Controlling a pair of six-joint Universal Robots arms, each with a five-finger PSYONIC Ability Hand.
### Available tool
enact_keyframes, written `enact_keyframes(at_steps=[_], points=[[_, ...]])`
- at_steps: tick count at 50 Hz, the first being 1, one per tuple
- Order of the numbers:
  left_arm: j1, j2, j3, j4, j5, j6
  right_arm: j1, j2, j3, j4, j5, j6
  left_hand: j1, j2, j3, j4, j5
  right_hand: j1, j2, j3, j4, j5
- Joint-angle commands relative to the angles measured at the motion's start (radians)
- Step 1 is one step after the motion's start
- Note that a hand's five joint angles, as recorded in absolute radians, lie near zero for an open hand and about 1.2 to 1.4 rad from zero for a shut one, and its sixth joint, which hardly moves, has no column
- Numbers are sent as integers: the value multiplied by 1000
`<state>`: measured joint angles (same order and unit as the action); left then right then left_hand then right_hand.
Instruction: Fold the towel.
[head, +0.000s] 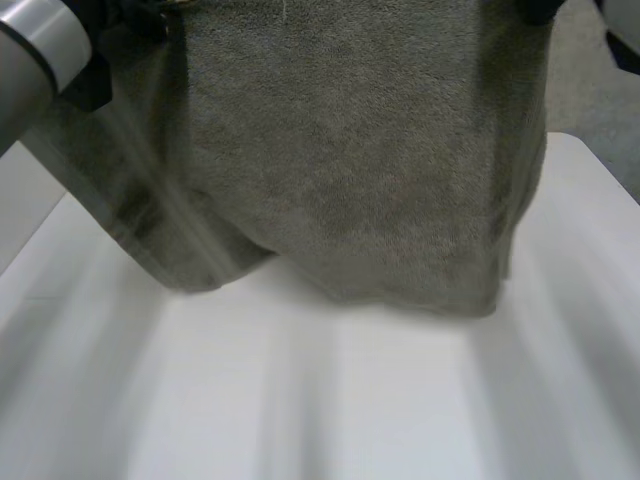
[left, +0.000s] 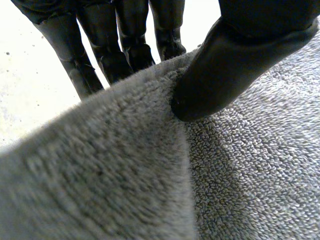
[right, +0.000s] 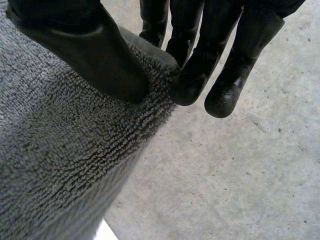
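Held up off the white counter (head: 320, 400): a grey terry towel (head: 350, 150), spread wide across the upper middle of the head frame. Hangs as a curtain with its lower edge sagging toward the counter at centre; cannot tell whether that edge touches the surface. Hides the far part of the counter behind it.

Pinched along its top edge by the left robot hand (left: 235, 65): thumb pressed into the pile on the near face, fingers (left: 110, 50) nearly straight against the back of the fold.

Pinched at an upper corner by the right robot hand (right: 90, 55): thumb on the front of the cloth, fingers (right: 195, 75) bent in behind the corner's edge, tips meeting the cloth beside the thumb.

At the upper left of the head frame, the left arm (head: 40, 50), grey with a light cap, crossing in front of the towel's left side. At the upper right, past the counter's edge, speckled concrete wall (head: 590, 90), also seen beyond the right fingers.
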<state>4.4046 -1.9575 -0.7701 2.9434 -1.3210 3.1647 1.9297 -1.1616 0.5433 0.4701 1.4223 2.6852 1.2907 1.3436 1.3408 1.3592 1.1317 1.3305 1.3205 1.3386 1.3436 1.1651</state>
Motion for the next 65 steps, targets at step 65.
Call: enact_keyframes(at_steps=[65], points=[[153,-175,-877,434,302,695,-69,-165,1135,-357,-172,-214,-443,-496,-493,-512,-459,66,76,58,53,57]])
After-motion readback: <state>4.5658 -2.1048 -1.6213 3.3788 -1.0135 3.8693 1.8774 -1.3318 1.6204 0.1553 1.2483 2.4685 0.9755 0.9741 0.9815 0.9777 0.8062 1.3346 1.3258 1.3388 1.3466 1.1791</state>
